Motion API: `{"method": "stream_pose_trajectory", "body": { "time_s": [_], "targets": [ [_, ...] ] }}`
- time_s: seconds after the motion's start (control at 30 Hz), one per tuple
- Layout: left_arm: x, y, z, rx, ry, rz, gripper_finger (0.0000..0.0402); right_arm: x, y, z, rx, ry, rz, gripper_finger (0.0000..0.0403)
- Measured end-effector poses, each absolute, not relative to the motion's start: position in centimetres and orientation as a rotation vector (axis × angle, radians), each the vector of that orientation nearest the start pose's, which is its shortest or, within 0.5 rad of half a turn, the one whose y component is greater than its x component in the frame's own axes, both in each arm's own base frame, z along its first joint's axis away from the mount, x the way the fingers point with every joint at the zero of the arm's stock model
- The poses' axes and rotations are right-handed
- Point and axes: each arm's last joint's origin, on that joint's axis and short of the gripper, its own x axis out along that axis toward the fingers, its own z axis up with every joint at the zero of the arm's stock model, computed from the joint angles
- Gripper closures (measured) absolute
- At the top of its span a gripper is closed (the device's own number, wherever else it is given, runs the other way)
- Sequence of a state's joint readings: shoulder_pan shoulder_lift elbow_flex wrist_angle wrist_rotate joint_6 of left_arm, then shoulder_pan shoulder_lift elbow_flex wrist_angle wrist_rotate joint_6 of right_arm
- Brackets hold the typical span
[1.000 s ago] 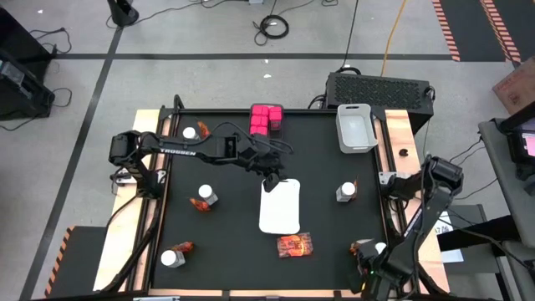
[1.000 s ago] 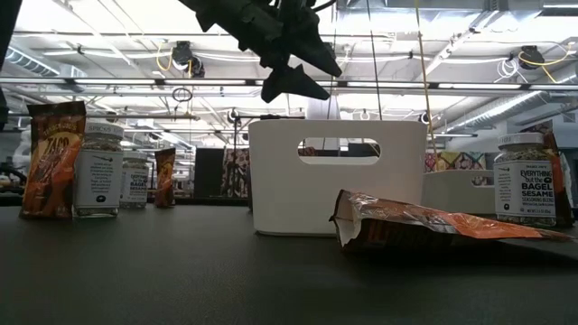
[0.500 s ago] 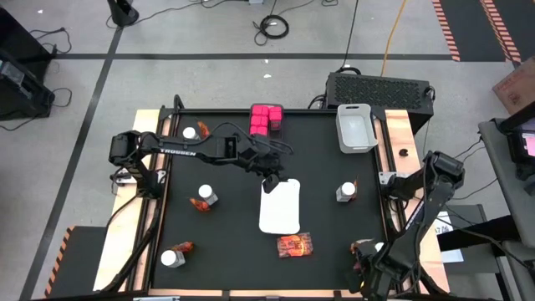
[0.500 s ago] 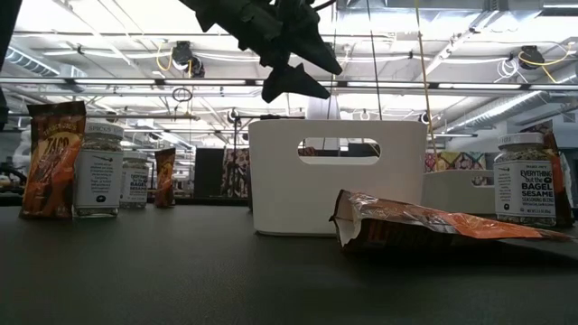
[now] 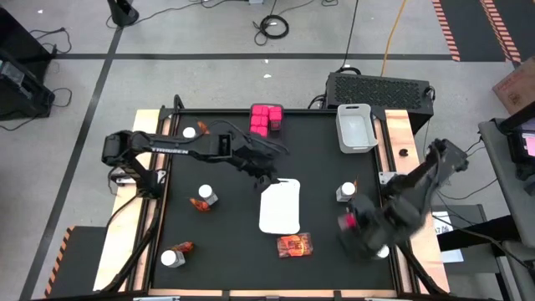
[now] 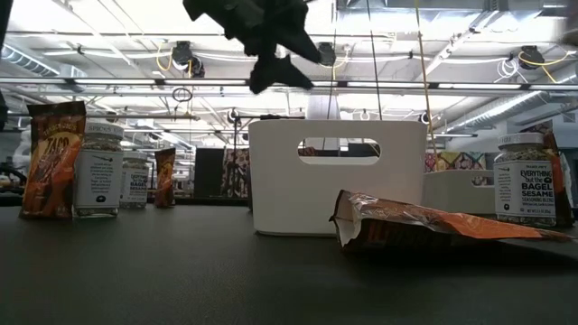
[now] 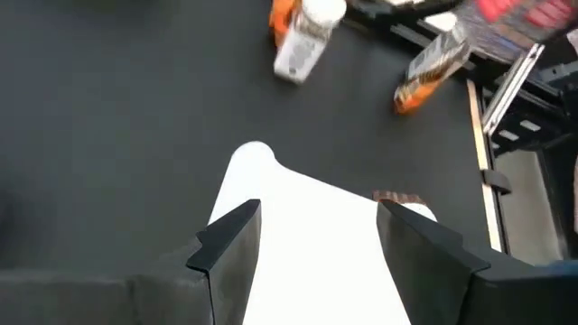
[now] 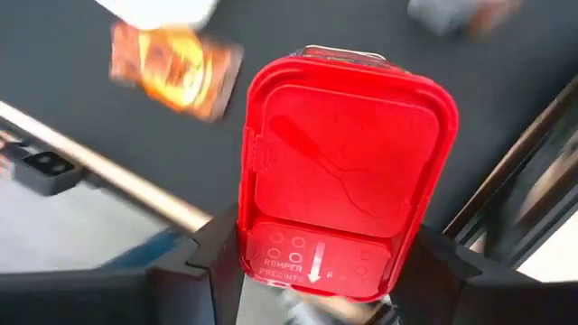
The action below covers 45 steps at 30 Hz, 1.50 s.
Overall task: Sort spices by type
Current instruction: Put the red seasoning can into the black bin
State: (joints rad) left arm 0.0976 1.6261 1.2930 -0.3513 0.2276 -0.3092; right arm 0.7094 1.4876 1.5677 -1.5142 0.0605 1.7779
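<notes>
My right gripper (image 5: 351,226) hangs blurred over the table's near right part, shut on a bright red lidded box (image 8: 348,171), which shows as a pink spot (image 5: 345,221) from above. Pink boxes (image 5: 266,119) sit bunched at the far edge. White-capped jars (image 5: 206,195) (image 5: 344,193) (image 5: 171,258) (image 5: 190,132) stand upright. Red-orange packets (image 5: 294,244) (image 5: 199,203) stand by them. My left gripper (image 7: 312,244) is open and empty above the white tray's (image 5: 280,209) far end. My right gripper pinches the red box between its two fingers (image 8: 217,262), one on each opposite side wall. They sit at the end near the lid's printed strip (image 8: 262,257). The box is lifted clear of the table and sticks out forward past the fingers.
A grey bin (image 5: 356,127) stands at the far right corner. In the low view the white tray (image 6: 339,176) rises as a walled box with a handle slot, with a packet (image 6: 424,226) lying in front of it. Bare black mat lies between the jars.
My right arm has swung quickly from the near right corner toward the table's middle, carrying the red box. My left gripper has drifted a little toward the table's left and far side above the tray, still open.
</notes>
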Motion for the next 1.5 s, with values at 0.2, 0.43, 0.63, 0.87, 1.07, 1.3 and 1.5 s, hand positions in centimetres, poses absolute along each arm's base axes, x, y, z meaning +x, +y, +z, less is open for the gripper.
{"method": "stream_pose_trajectory", "body": {
  "time_s": [0.2, 0.43, 0.63, 0.87, 1.07, 1.3, 1.5],
  "targets": [
    [34.2, 4.1, 30.9, -0.376, 0.604, 0.092, 0.0178, 21.1, 7.7, 36.6, 0.621, 1.228, -0.59, 0.0207],
    [32.5, 5.9, 32.6, -0.394, 0.548, 0.219, 0.0178, 24.5, -2.9, 35.9, 0.354, 1.242, -0.484, 0.0207],
    [32.0, 7.8, 32.7, -0.462, 0.519, 0.324, 0.0178, 28.0, -11.1, 32.1, 0.208, 1.306, -0.388, 0.0207],
    [31.6, 9.1, 32.7, -0.505, 0.506, 0.373, 0.0178, 31.1, -16.1, 25.5, 0.177, 1.454, -0.351, 0.0207],
    [31.2, 10.4, 32.7, -0.423, 0.521, 0.349, 0.0178, 32.5, -17.2, 21.8, 0.197, 1.535, -0.333, 0.0207],
    [30.5, 11.7, 32.4, -0.357, 0.572, 0.298, 0.0178, 32.9, -17.2, 21.3, 0.238, 1.515, -0.369, 0.0125],
    [30.1, 12.3, 32.3, -0.28, 0.598, 0.242, 0.0178, 32.8, -17.1, 22.3, 0.323, 1.488, -0.343, 0.0048]
  ]
}}
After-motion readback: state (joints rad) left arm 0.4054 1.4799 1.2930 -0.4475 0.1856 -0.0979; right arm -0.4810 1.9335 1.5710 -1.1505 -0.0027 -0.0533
